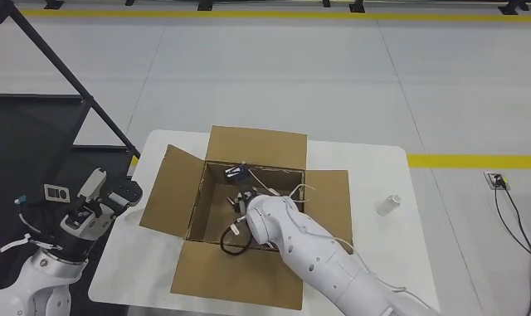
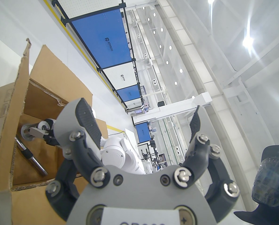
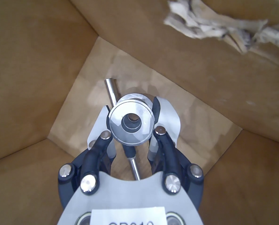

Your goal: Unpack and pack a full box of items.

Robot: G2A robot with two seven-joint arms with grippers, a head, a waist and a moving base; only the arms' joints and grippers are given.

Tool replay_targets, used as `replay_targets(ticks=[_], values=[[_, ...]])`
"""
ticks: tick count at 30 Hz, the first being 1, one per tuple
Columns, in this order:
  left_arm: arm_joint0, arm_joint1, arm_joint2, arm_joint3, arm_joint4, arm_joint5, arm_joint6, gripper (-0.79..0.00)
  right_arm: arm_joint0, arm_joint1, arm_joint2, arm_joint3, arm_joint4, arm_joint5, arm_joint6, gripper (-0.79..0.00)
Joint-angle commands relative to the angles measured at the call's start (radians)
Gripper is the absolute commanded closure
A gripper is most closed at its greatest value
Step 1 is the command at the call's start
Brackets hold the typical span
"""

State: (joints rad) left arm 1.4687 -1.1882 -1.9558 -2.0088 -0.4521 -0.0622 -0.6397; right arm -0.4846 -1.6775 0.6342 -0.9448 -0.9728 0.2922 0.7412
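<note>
Right gripper is sitting deep inside the cardboard box, pointing down at the floor. Its fingers are clamping a round metal part from two opposite sides, at a narrow opening set by the part's width. The part is flanged with a centre bore, and the bore is facing the wrist camera. Can't tell if it's touching the box floor or hanging just above it.

A metal rod is lying flat on the box floor. It's running under the held part and showing on both sides of it. In the left wrist view the rod is lying near the box wall on the left arm's side, with the part just beyond it.

A torn cardboard edge is showing along the top of one box wall, higher than the floor.

The box is standing on the white table with all four flaps folded outward.

Left gripper is hanging off the table's left side, near the box's left flap and apart from it. Its jaws are spread wide and holding nothing.

A small pale bottle is sitting on the table to the right of the box, well apart from it.
</note>
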Motion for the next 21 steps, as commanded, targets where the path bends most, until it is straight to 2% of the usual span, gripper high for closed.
replay_targets(ticks=[1, 7, 12, 21], values=[[0.0, 0.0, 0.0, 0.0, 0.0, 0.0, 0.0, -0.785, -0.027, 0.014, 0.015, -0.079, -0.033, 0.007, 0.039, 0.0], [0.0, 0.0, 0.0, 0.0, 0.0, 0.0, 0.0, -0.785, -0.147, 0.071, 0.089, -0.351, -0.183, 0.026, 0.163, 0.0], [0.0, 0.0, 0.0, 0.0, 0.0, 0.0, 0.0, -0.785, -0.249, 0.109, 0.174, -0.554, -0.283, 0.014, 0.215, 0.0], [0.0, 0.0, 0.0, 0.0, 0.0, 0.0, 0.0, -0.785, -0.502, 0.173, 0.414, -0.958, -0.473, 0.027, 0.261, 0.0]])
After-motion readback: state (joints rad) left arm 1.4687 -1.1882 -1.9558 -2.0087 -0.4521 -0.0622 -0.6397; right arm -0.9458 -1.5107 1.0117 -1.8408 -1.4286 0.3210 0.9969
